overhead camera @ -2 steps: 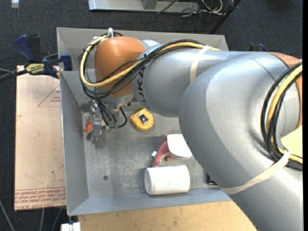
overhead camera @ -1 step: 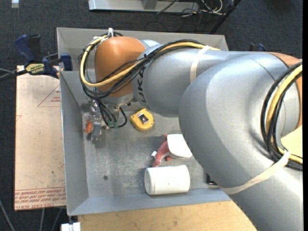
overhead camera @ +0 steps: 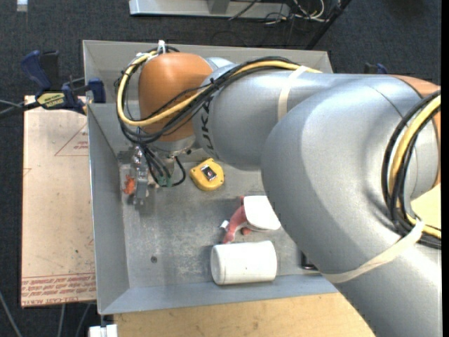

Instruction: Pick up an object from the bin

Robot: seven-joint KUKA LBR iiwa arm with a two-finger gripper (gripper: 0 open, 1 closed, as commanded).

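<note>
Closest loomed the grey arm (overhead camera: 337,160), beside a white cylinder (overhead camera: 243,262). Its gripper (overhead camera: 140,181) sat by the bin's (overhead camera: 106,223) left wall, open or closed unclear.

Grey bin (overhead camera: 163,239) holds tape measure (overhead camera: 208,175), white cylinder (overhead camera: 243,262).

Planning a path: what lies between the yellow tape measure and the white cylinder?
Camera view: a pink-and-white object lies between the yellow tape measure and the white cylinder.

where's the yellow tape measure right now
In the camera view the yellow tape measure lies mid-bin on the floor, just right of the gripper and up-left of the white cylinder.
</note>
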